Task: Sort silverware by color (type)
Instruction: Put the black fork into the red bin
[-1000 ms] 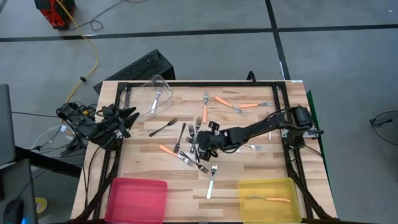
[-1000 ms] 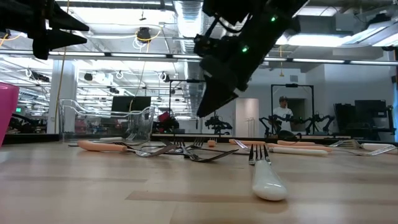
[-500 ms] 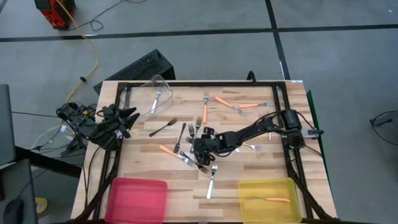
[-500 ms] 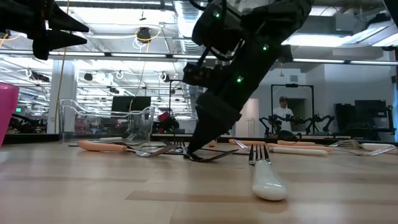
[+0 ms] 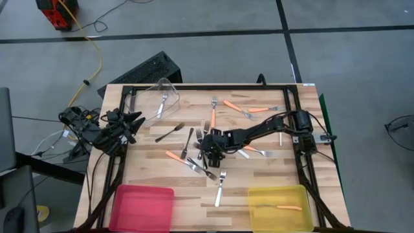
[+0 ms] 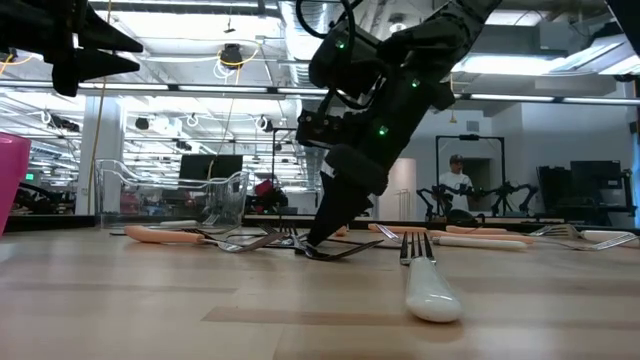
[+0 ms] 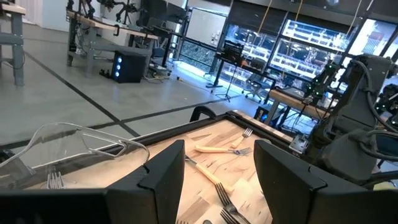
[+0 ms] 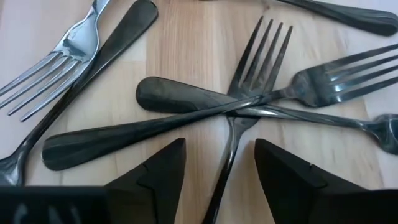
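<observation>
Right wrist view has the right gripper (image 8: 217, 171) down over the pile of crossed dark forks (image 8: 205, 112) mid-table, fingers spread with one fork handle running between them, nothing pinched. Left gripper (image 5: 132, 121) waits part open at the table's left edge, near the clear bin (image 5: 155, 97).

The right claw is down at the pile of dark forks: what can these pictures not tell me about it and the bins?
- High view: the right claw covers the crossed dark forks; contact cannot be told.
- Right wrist view: one dark fork lies between the fingers, its handle cut off by the edge.
- Low view: the pink bin is cut off by the edge.
</observation>
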Controlling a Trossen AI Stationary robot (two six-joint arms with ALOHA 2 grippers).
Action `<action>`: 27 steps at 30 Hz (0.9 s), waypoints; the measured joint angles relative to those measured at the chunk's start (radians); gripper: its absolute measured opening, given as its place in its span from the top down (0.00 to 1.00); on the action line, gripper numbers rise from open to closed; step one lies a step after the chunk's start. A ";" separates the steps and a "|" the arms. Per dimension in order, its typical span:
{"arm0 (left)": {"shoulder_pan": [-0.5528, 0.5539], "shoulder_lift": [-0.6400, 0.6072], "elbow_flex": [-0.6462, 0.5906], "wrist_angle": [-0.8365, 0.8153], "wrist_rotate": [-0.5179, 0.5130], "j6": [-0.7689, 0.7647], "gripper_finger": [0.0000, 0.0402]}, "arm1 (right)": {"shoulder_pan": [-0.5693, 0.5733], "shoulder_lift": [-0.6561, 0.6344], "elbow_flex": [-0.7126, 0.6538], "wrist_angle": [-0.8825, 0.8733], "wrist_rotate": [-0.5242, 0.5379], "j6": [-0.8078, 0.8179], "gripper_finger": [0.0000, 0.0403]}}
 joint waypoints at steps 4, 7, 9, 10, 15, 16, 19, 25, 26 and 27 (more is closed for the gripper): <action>0.000 0.000 0.000 0.000 0.000 0.000 0.56 | -0.019 0.000 0.000 -0.012 -0.006 0.002 0.51; 0.000 0.000 0.000 0.000 0.000 0.000 0.56 | -0.024 0.000 0.000 -0.030 -0.002 0.019 0.60; 0.000 0.000 0.000 0.000 0.000 0.000 0.56 | -0.024 0.000 0.001 -0.046 0.003 0.036 0.68; 0.000 0.000 0.000 0.000 0.000 0.000 0.56 | -0.024 0.000 0.001 -0.055 0.006 0.042 0.72; 0.000 0.000 0.000 0.000 -0.002 0.000 0.56 | -0.027 -0.001 0.001 -0.066 0.012 0.063 0.91; 0.000 0.000 0.000 0.000 -0.002 0.000 0.56 | -0.027 -0.001 0.001 -0.067 0.012 0.063 0.94; 0.000 0.000 0.000 0.000 -0.002 0.000 0.56 | -0.023 -0.002 0.002 -0.067 0.015 0.063 0.95; 0.000 0.000 0.000 0.001 -0.003 0.000 0.56 | -0.016 -0.009 0.003 -0.065 0.013 0.065 0.95; 0.000 0.000 0.000 0.001 -0.003 0.000 0.56 | -0.015 -0.009 0.009 -0.068 0.012 0.065 0.95; 0.000 0.000 0.000 0.001 -0.003 0.000 0.56 | -0.015 -0.009 0.013 -0.071 0.012 0.065 0.95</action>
